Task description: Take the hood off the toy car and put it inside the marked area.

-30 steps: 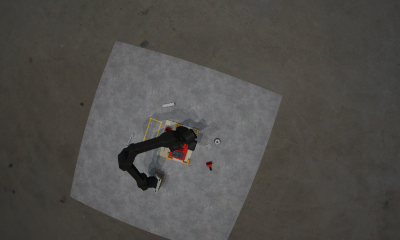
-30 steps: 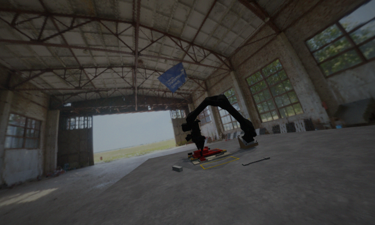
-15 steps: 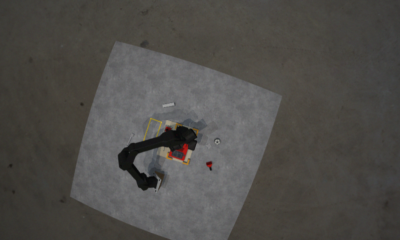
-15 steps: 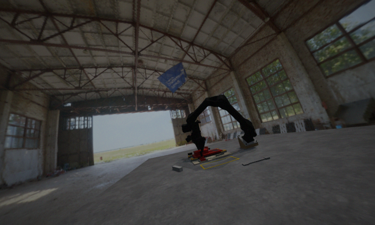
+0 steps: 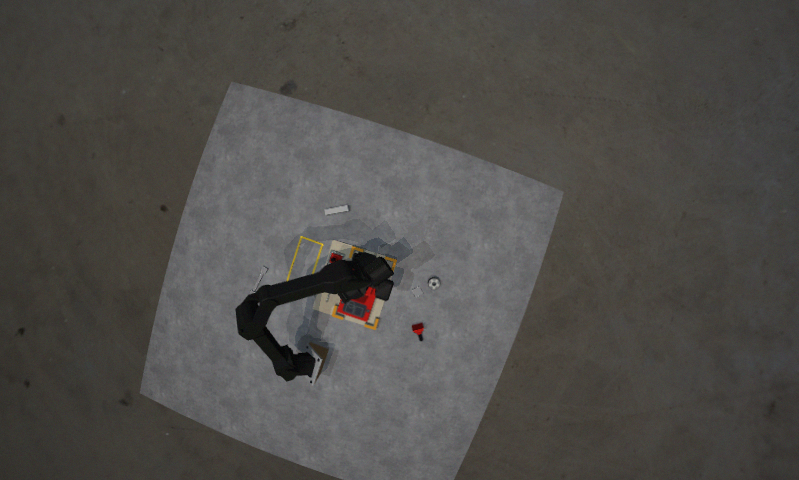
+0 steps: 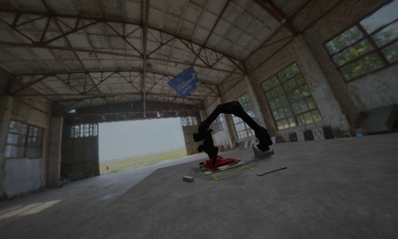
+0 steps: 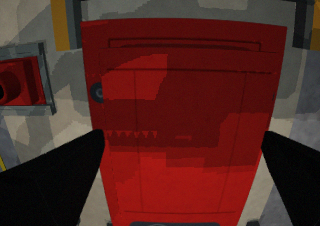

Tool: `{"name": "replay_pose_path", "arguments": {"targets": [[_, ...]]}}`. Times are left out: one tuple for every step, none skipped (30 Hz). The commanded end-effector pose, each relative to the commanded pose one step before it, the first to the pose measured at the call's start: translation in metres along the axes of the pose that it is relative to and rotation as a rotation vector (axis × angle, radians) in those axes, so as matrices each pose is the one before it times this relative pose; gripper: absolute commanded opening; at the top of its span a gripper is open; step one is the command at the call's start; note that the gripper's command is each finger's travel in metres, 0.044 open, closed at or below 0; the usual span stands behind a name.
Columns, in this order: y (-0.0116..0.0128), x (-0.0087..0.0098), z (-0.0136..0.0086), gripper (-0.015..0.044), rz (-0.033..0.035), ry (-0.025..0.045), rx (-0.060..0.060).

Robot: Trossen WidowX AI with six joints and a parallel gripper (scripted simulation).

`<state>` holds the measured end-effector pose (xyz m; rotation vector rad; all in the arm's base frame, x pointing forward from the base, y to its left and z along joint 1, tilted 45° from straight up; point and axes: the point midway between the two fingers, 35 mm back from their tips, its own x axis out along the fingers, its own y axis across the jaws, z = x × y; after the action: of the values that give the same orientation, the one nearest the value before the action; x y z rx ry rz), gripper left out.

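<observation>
The red hood fills the middle of the wrist view and sits on the toy car. The car lies on a beige board, with most of its front half under the arm in the top view. My gripper is open, low over the car, with one black finger at each long side of the hood. Whether a finger touches it cannot be told. The marked area, a yellow outline, lies beside the board; nothing shows inside its visible part.
A small red piece sits in a grey frame on the board. A pale block and a thin grey bar lie nearby. A wheel and a red-and-black piece lie across the board.
</observation>
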<state>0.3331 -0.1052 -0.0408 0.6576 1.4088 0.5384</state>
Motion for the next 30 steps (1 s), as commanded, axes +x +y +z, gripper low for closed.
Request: {"name": "replay_pose_path", "arguments": {"targets": [[-0.00006, -0.00036, 0.00017, 0.0361, -0.00038, -0.00062, -0.0007], [0.0, 0.0, 0.0, 0.0335, 0.0, 0.0, 0.0], [0.0, 0.0, 0.0, 0.0328, 0.0, 0.0, 0.0], [0.0, 0.0, 0.0, 0.0322, 0.0, 0.0, 0.0], [0.0, 0.0, 0.0, 0.0315, 0.0, 0.0, 0.0], [0.0, 0.0, 0.0, 0.0308, 0.0, 0.0, 0.0], [0.0, 0.0, 0.0, 0.0302, 0.0, 0.0, 0.0], [0.0, 0.0, 0.0, 0.0295, 0.0, 0.0, 0.0], [0.0, 0.0, 0.0, 0.0288, 0.0, 0.0, 0.0], [0.0, 0.0, 0.0, 0.0282, 0.0, 0.0, 0.0], [0.0, 0.0, 0.0, 0.0275, 0.0, 0.0, 0.0], [0.0, -0.00011, 0.0, 0.0249, 0.0, 0.0, 0.0], [-0.00001, -0.00021, 0.00001, 0.0222, -0.00001, 0.0, 0.0], [-0.00001, -0.00032, 0.00001, 0.0196, -0.00001, 0.0, 0.0], [-0.00001, -0.00042, 0.00001, 0.017, -0.00001, 0.00001, 0.0], [-0.00002, -0.00053, 0.00002, 0.0144, -0.00002, 0.00001, 0.0], [-0.00002, -0.00062, 0.00002, 0.0117, -0.00002, 0.00001, 0.0], [-0.00002, -0.00065, 0.00002, 0.0091, -0.00002, 0.00001, 0.0], [-0.00002, -0.00066, 0.00002, 0.0065, -0.00002, 0.00001, 0.0], [-0.00002, -0.00066, 0.00002, 0.0039, -0.00002, 0.00001, 0.0], [-0.00002, -0.00066, 0.00001, 0.0012, -0.00002, 0.00001, 0.0], [-0.00002, -0.00066, 0.00001, 0.0, -0.00002, 0.00001, 0.0], [-0.00002, -0.00066, 0.00001, 0.0, -0.00001, 0.00001, 0.0], [-0.00001, -0.00066, 0.00001, 0.0, -0.00001, 0.00001, 0.0], [-0.00001, -0.00066, 0.00001, 0.0, -0.00001, 0.00001, 0.0], [-0.00001, -0.00066, 0.00001, 0.0, -0.00001, 0.00001, 0.0], [-0.00001, -0.00066, 0.00001, 0.0, -0.00001, 0.00001, 0.0], [-0.00001, -0.00066, 0.00001, 0.0, -0.00001, 0.00001, 0.0], [-0.00001, -0.00066, 0.0, 0.0, -0.00001, 0.00001, 0.0], [-0.00001, -0.00066, 0.0, 0.0, -0.00001, 0.00001, 0.0]]}}
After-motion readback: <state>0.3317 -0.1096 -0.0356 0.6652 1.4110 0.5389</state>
